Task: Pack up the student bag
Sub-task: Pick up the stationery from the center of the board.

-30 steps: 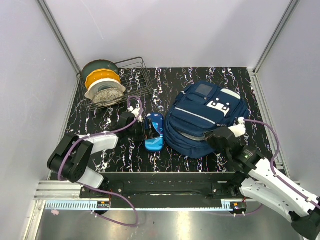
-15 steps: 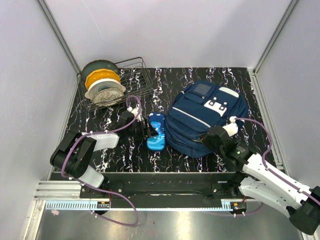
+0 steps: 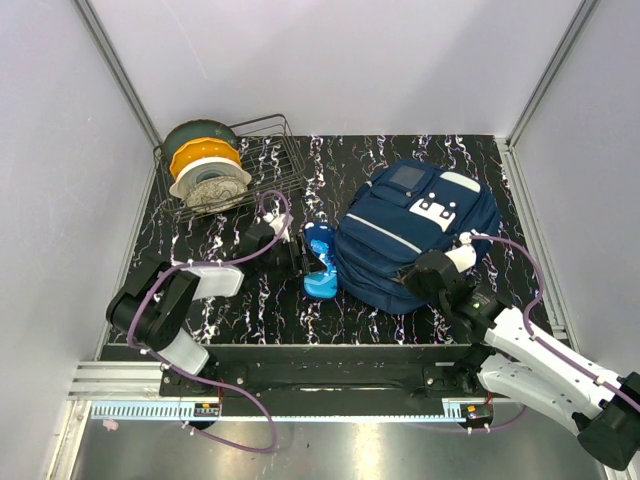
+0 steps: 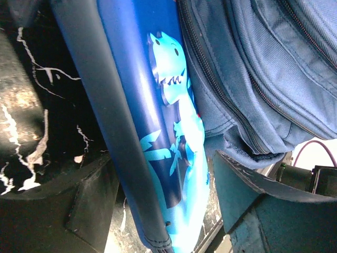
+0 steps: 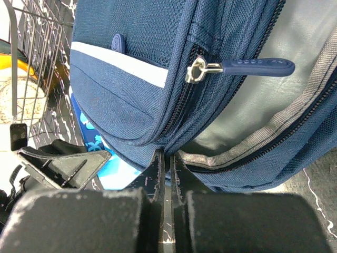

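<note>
This is a robot lab, not a home or a school. The counter (image 3: 400, 150) is a black slab with white streaks, and plain pale walls (image 3: 330, 60) on shiny metal posts (image 3: 115, 75) stand close around it like a booth. Two robot arms, the left arm (image 3: 165, 310) and the right arm (image 3: 540, 360), are bolted to a metal rail (image 3: 320, 375) at the counter's near edge. Purple wires (image 3: 520, 250) loop along them. On the counter, a student bag (image 3: 385, 255) lies near a wire rack (image 3: 283, 150) of bowls.
</note>
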Controlling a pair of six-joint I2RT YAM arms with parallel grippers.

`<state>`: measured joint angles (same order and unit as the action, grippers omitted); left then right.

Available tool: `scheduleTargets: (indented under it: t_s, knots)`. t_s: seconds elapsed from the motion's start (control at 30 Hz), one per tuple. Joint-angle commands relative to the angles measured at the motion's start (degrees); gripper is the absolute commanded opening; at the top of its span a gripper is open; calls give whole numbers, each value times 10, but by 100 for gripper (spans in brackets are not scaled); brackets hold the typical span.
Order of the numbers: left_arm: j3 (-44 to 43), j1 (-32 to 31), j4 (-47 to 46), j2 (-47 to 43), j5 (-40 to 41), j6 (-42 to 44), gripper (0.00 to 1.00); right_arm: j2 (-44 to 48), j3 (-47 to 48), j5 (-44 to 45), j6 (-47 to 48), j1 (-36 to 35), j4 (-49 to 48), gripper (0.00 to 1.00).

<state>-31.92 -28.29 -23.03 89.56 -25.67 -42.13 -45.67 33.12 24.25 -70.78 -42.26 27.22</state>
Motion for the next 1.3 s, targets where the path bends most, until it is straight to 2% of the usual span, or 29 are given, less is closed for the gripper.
scheduleTargets:
  t_s: [0.0,0.1,0.23,0.3,0.43,0.57,0.77,0.97,1.27]
  knots:
    - [-33,-21,-61,13,-62,-12,71,3,-1,-61,8,-7,-63,0]
    - [-36,-27,-60,15,-61,-14,59,8,-4,-61,7,-7,-61,0]
    - [-37,-29,-43,7,-47,-9,25,15,-3,-56,6,-7,-56,0]
    - [-40,-29,-7,-6,-28,7,17,19,-3,-54,6,-7,-53,0]
    - [-57,-29,72,-40,10,50,7,21,4,-47,6,-7,-45,0]
    - [-76,-28,173,-89,66,115,3,21,19,-38,16,-7,-31,0]
    - [-118,-28,259,-156,93,161,0,34,33,-21,22,-7,-31,0]
    - [-138,-26,279,-213,93,161,0,26,44,-20,25,-7,-29,0]
    - [-167,-25,297,-245,62,171,0,35,47,-14,24,-7,-30,0]
